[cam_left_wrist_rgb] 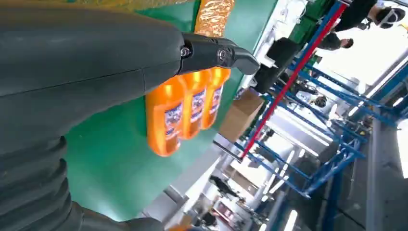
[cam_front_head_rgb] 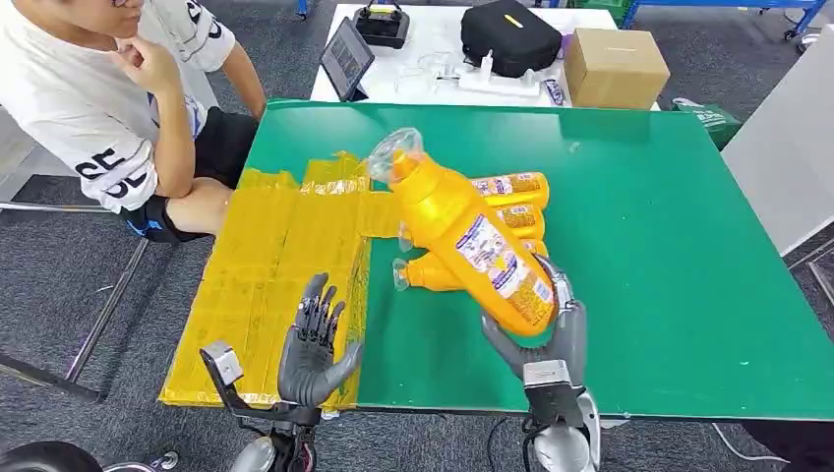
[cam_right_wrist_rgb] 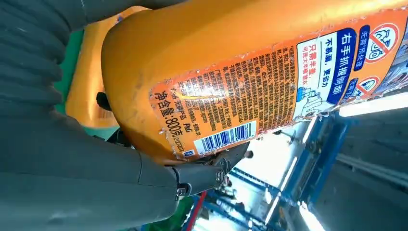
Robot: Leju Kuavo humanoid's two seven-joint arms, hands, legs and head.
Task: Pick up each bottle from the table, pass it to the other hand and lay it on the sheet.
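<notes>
My right hand (cam_front_head_rgb: 551, 339) grips the base of an orange bottle (cam_front_head_rgb: 462, 231) with a clear cap, lifted and tilted toward the back left above the green table (cam_front_head_rgb: 669, 256). The right wrist view has its label (cam_right_wrist_rgb: 269, 91) close up, with my fingers (cam_right_wrist_rgb: 202, 175) under it. Three more orange bottles (cam_front_head_rgb: 511, 211) lie side by side on the table behind it; the left wrist view has them (cam_left_wrist_rgb: 187, 108) too. My left hand (cam_front_head_rgb: 313, 344) is open, fingers spread upward, over the near edge of the yellow sheet (cam_front_head_rgb: 266, 275).
A seated person (cam_front_head_rgb: 108, 108) is at the far left beside the sheet. Behind the green table, a white table holds a tablet (cam_front_head_rgb: 346, 57), a black bag (cam_front_head_rgb: 511, 34) and a cardboard box (cam_front_head_rgb: 615, 67).
</notes>
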